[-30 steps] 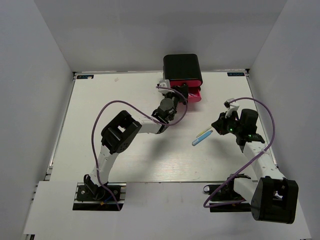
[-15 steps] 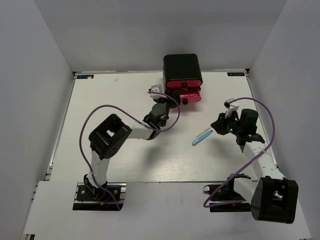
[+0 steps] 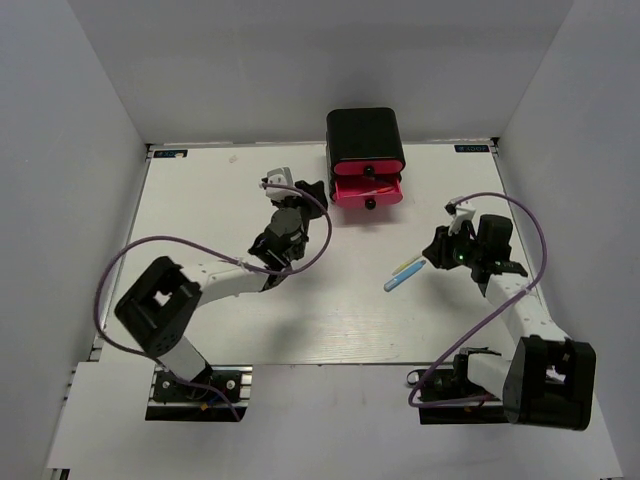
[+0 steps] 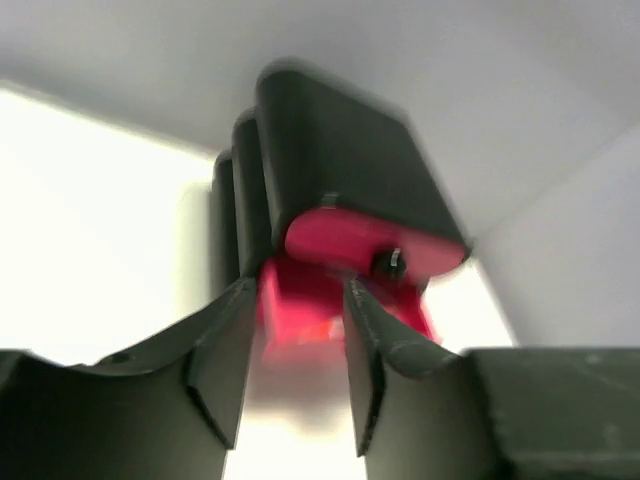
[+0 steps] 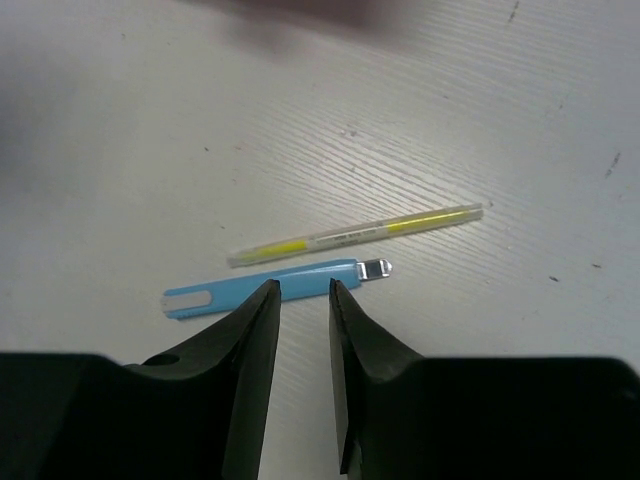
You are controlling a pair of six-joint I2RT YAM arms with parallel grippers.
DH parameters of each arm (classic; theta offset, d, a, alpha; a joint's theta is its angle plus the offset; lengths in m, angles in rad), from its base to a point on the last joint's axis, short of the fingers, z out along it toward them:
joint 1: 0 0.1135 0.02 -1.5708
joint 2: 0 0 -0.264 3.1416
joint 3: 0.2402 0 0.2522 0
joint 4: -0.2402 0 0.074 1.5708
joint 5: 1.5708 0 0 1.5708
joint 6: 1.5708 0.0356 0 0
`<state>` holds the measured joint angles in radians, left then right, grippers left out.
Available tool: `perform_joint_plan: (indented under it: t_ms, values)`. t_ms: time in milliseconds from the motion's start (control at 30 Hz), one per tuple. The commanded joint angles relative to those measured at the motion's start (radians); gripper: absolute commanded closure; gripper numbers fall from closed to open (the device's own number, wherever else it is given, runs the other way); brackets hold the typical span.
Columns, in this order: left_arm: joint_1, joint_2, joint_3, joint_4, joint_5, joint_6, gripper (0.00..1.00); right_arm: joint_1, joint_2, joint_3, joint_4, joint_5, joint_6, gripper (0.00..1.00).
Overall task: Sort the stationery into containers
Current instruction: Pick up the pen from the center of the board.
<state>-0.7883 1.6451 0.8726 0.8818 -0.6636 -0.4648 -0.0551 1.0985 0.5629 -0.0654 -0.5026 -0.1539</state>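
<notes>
The containers are pink drawers [image 3: 367,187] with black knobs in a black box [image 3: 364,135] at the table's back; the lower drawer [image 4: 300,300] stands pulled out a little. My left gripper [image 3: 308,190] hangs open just left of the drawers, nothing between its fingers; in the left wrist view my left gripper [image 4: 298,310] faces them. A light-blue cutter knife and a thin yellow pen [image 5: 355,235] lie side by side on the table right of centre. My right gripper [image 5: 300,292] is narrowly open, its tips just short of the cutter knife, holding nothing.
Grey walls close in the white table [image 3: 220,290] on three sides. The cutter knife and pen [image 3: 408,265] lie between the drawers and my right gripper [image 3: 440,245]. Purple cables loop over both arms.
My left arm has swung left and back from the drawer front. The right gripper's jaws have parted a little over the cutter knife; that arm has barely moved.
</notes>
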Motion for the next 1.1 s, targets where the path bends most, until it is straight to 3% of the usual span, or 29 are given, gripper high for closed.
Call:
perform_joint_plan:
  t_ms: [0, 67, 200, 233, 300, 467, 500, 667, 833, 1067]
  values:
    - [0.009, -0.171, -0.03, -0.409, 0.099, -0.115, 0.51, -0.002, 0.062, 0.093, -0.042, 0.097, -0.085, 0.67]
    - [0.009, -0.259, -0.03, -0.57, 0.194, -0.182, 0.46, -0.003, 0.141, 0.17, -0.107, 0.107, -0.137, 0.67]
    - [0.018, -0.359, -0.04, -0.864, 0.301, -0.219, 0.21, -0.002, 0.218, 0.258, -0.157, 0.049, -0.343, 0.63]
    - [0.018, -0.378, -0.049, -0.941, 0.314, -0.219, 0.18, -0.003, 0.219, 0.267, -0.152, 0.03, -0.524, 0.63]
    - [0.018, -0.413, -0.078, -0.994, 0.346, -0.229, 0.13, -0.005, 0.222, 0.288, -0.165, -0.043, -0.662, 0.62]
    - [0.018, -0.537, -0.152, -1.034, 0.375, -0.238, 0.0, 0.003, 0.325, 0.455, -0.492, -0.169, -1.351, 0.58]
    - [0.018, -0.551, -0.173, -1.034, 0.375, -0.238, 0.0, 0.003, 0.363, 0.495, -0.621, -0.18, -1.403, 0.56]
    - [0.018, -0.613, -0.196, -1.087, 0.386, -0.258, 0.0, 0.006, 0.467, 0.548, -0.724, -0.177, -1.68, 0.53]
    - [0.018, -0.697, -0.248, -1.118, 0.377, -0.287, 0.0, 0.005, 0.618, 0.686, -0.984, -0.137, -1.921, 0.52]
    - [0.018, -0.74, -0.291, -1.127, 0.377, -0.325, 0.0, 0.021, 0.689, 0.729, -0.961, -0.077, -1.988, 0.53]
